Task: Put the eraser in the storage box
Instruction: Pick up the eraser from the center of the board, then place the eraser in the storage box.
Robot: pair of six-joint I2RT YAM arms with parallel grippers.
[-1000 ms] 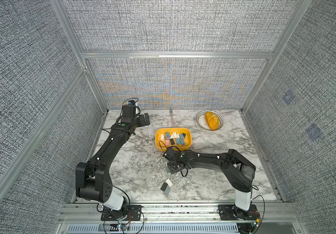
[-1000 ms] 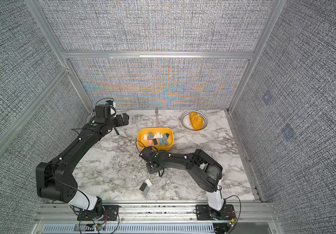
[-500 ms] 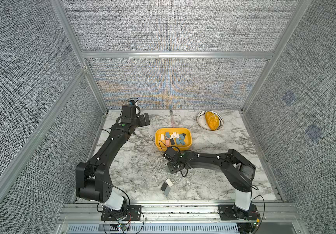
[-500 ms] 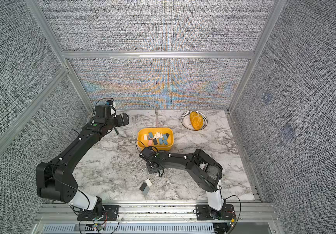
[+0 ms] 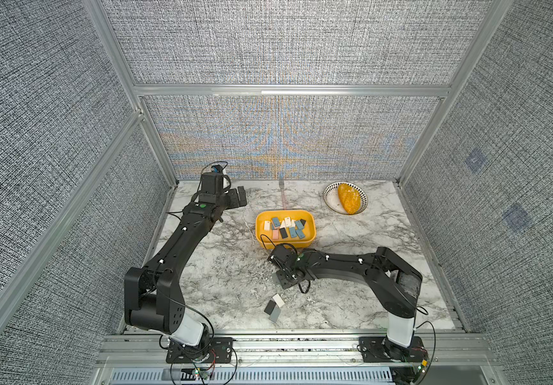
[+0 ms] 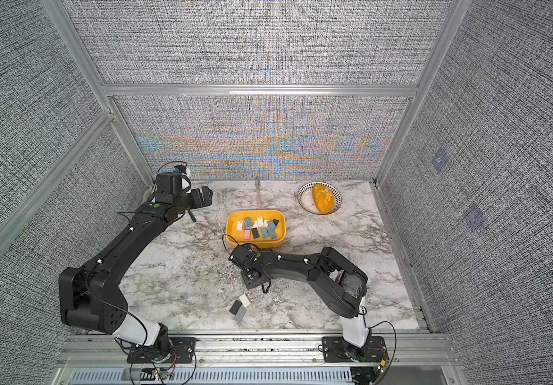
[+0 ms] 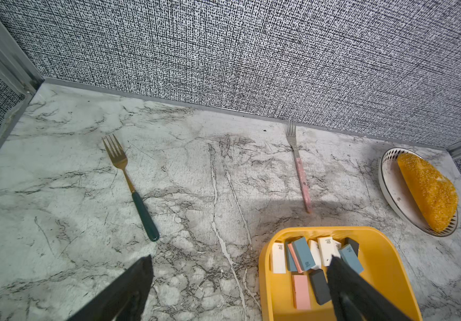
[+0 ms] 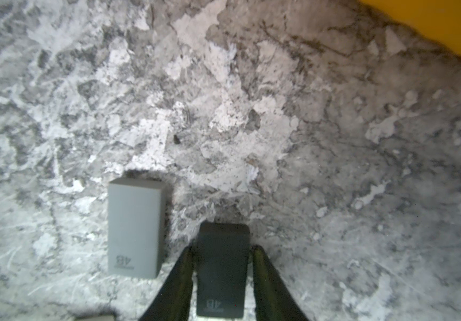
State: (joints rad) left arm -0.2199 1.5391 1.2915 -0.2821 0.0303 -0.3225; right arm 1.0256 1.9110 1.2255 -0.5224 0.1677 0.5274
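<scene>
We had just clamped our right gripper (image 8: 222,250) onto the dark eraser (image 8: 221,278), storage box (image 5: 259,230) next; left gripper (image 7: 237,266) gaped empty.

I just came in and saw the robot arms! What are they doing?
The right end effector is down at the marble table with a finger on each side of a dark eraser, near the yellow storage box; whether it grips yet is unclear. The box already holds many erasers. The left end effector hangs open and empty at the back.
</scene>
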